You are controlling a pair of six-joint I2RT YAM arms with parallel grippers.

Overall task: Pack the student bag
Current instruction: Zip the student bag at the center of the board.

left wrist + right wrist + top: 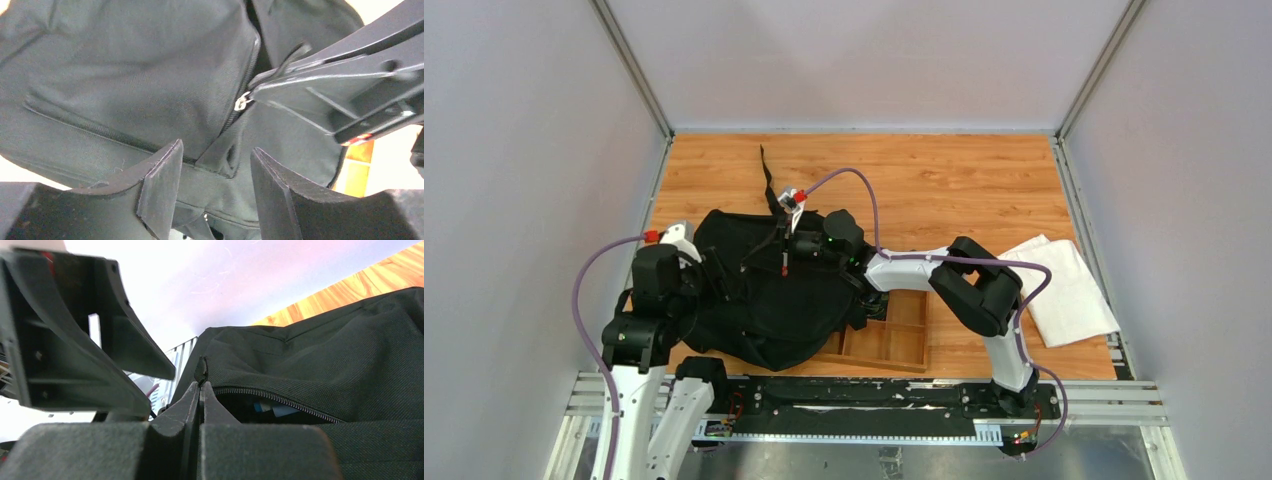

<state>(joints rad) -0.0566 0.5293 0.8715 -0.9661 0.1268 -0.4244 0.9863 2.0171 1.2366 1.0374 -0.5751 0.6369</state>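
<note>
The student bag (759, 305) is a large, floppy, all-black fabric backpack. It lies slumped and creased on the left half of the wooden tabletop (964, 180), near the front edge, with a thin black strap (767, 175) trailing toward the back. One zipper (280, 400) stands partly open, showing something blue and white inside, and a silver slider (243, 102) sits on a zipper line. A small black tab (201, 369) at the opening's end is pinched between the closed fingers of the right hand (200, 386).
</note>
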